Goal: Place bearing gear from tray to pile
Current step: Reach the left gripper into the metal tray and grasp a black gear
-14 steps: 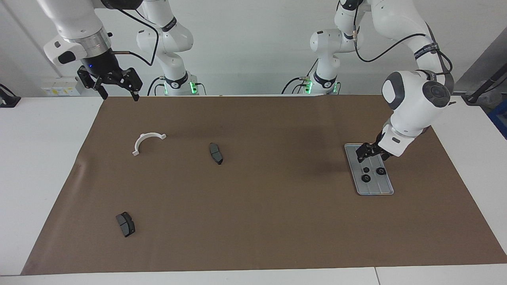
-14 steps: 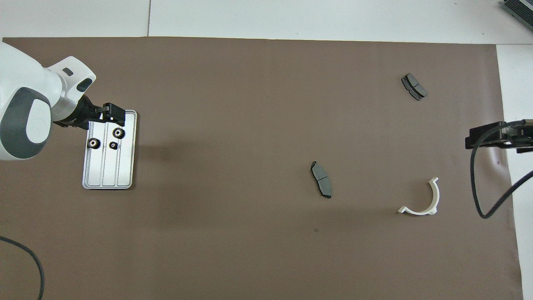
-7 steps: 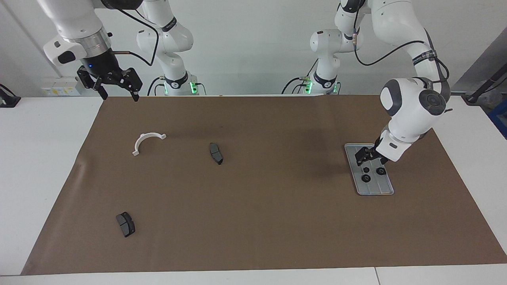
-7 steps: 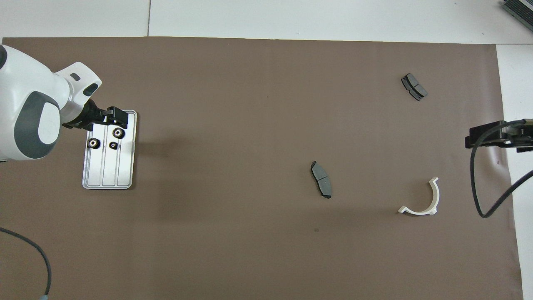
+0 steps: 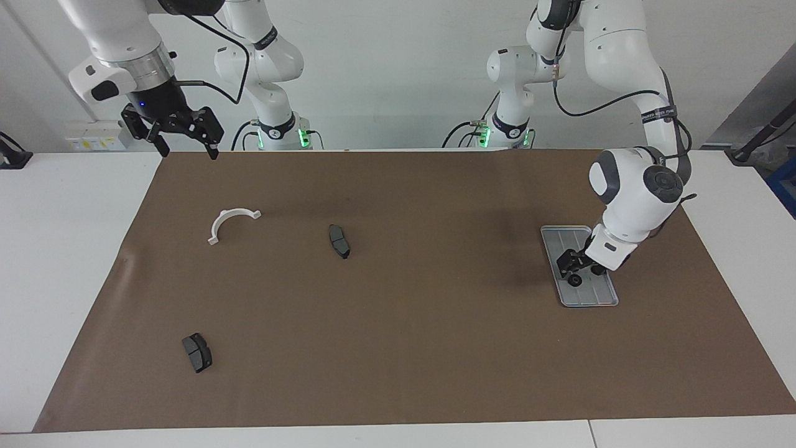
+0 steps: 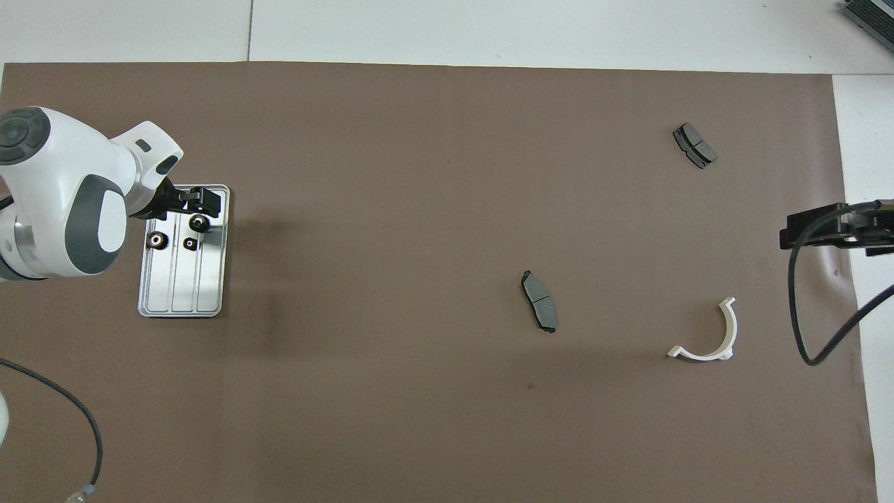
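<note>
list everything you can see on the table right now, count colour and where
tray: 1, silver-grey, on the mat at the left arm's end
gears: 3, black, on the tray
brake pads: 2, dark grey, one mid-mat, the other farther from the robots toward the right arm's end
bracket: 1, white, curved, toward the right arm's end
mat: 1, brown, covering the table
left pincer: 1, black, low over the gears
right pincer: 1, black, waiting raised, open

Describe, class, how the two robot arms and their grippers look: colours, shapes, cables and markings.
Both arms have glossy white rounded shells with dark grey round joint caps, black bands at some joints, and green lights glowing at their bases. Black cables loop along each arm. The left gripper is black under a white wrist block; the right gripper is black beneath a silver metal ring with a small blue light.
</note>
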Motion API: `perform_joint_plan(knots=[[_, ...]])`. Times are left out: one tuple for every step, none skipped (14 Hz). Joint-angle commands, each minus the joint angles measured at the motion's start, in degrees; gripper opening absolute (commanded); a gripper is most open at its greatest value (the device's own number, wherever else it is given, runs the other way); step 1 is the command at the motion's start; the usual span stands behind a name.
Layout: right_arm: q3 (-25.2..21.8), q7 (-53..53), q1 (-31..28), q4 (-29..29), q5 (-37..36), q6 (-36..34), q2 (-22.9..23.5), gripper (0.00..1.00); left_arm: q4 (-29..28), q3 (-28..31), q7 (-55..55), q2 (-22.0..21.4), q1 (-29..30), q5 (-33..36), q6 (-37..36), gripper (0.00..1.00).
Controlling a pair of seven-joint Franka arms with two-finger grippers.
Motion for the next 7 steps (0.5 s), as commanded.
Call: perform_joint_plan(knots=[[0.23, -1.13, -0.36, -1.29, 0.99, 1.00, -0.83, 1.00, -2.77, -0.20, 0.71, -0.24, 1.11, 1.11, 4.30, 0.90], [0.23, -1.13, -0.36, -1.29, 0.99, 1.00, -0.83, 1.00, -3.39, -0.20, 0.71, -0.24, 1.11, 1.11, 5.19, 0.86], [0.23, -1.31, -0.36, -1.37, 0.99, 1.00, -0.83, 1.00, -3.39, -0.20, 0.71, -0.15, 1.11, 1.11, 5.46, 0.80], [0.23, -1.31, -0.36, -1.37, 0.99, 1.00, -0.83, 1.00, -3.48, -0.20, 0.71, -0.07, 1.20, 1.11, 5.46, 0.77], [0.23, -1.22, -0.36, -1.37, 0.99, 1.00, -0.92, 1.00, -3.66, -0.11, 0.71, 0.02, 1.20, 1.11, 5.55, 0.75], [0.23, -1.22, -0.36, -1.37, 0.99, 1.00, -0.92, 1.00, -4.18, -0.11, 0.71, 0.20, 1.29, 1.11, 5.72, 0.73], [0.23, -1.22, -0.36, -1.37, 0.99, 1.00, -0.92, 1.00, -4.62, -0.11, 0.62, 0.89, 1.20, 1.11, 6.60, 0.72]])
